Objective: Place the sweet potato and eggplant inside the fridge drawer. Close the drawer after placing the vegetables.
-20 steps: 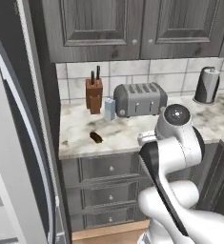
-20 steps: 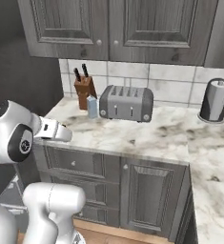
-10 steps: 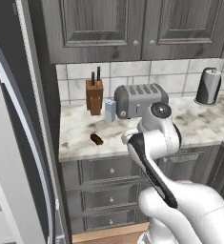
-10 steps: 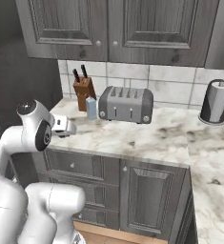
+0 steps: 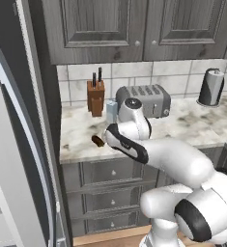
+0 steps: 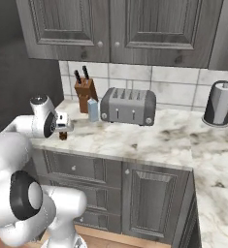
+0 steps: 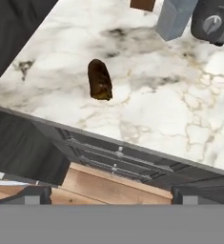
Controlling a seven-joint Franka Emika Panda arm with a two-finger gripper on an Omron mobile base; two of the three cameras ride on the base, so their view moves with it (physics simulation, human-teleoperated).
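The sweet potato (image 7: 99,79) is a small dark brown tuber lying on the marble counter (image 7: 161,109) near its left front corner. It also shows as a dark stub (image 5: 97,141) beside my forearm and just under my hand (image 6: 63,136). My gripper (image 7: 111,194) hangs above the counter's front edge, a little short of the sweet potato. It is open wide and holds nothing. From the right, the gripper (image 6: 63,128) sits close over the tuber. The eggplant is out of view, and an edge of the open fridge drawer shows at lower left.
A knife block (image 5: 95,98), a small blue-grey box (image 5: 111,111) and a toaster (image 5: 146,100) stand at the back of the counter. A steel canister (image 5: 210,87) is far right. The open fridge door (image 5: 18,159) rises at left. Grey knobbed drawers (image 7: 114,158) lie below the counter.
My arm has swung left and down from mid-counter to the counter's left front corner, bringing the hand over the sweet potato. The jaws stayed open; nothing on the counter moved.
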